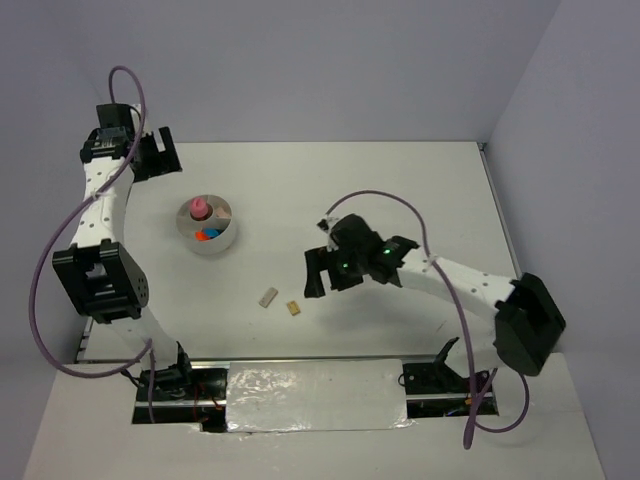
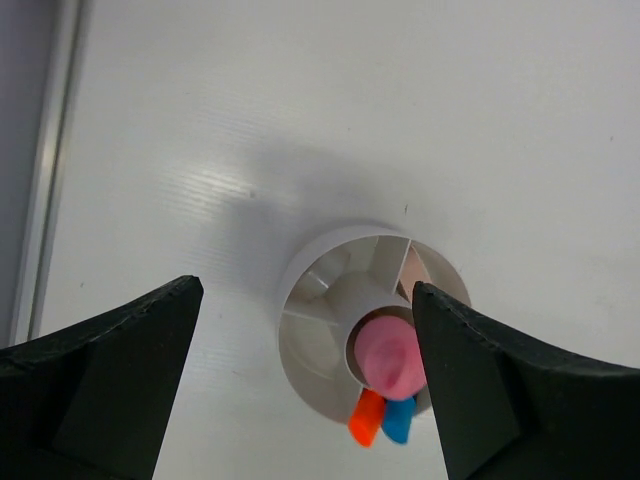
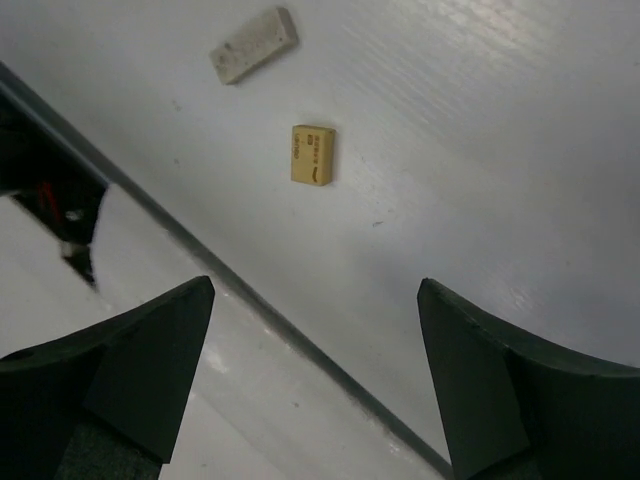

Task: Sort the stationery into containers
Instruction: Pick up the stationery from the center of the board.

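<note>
Bowl (image 1: 207, 228): far left on the table (image 1: 400, 200), with the pink tube (image 1: 199, 207) in its middle cup and orange (image 2: 367, 417) and blue (image 2: 400, 420) bits in a compartment beside it.
Leftovers: tan block (image 3: 312, 154) and grey block (image 3: 254, 45) lie flat near the front edge, close together but apart.
Right gripper (image 1: 322, 280): jaws wide, nothing in them, hovering near the tan block. I'd guess that's the next pick.
Left gripper (image 1: 158, 160): jaws spread wide too, empty, up near the bowl's far-left side.
Tip: centre over the tan block, square the jaws to its sides, drop straight down almost to the table, then close.
Watch out: it's thin, so a high pinch will probably slip. Don't nudge the grey one.
</note>
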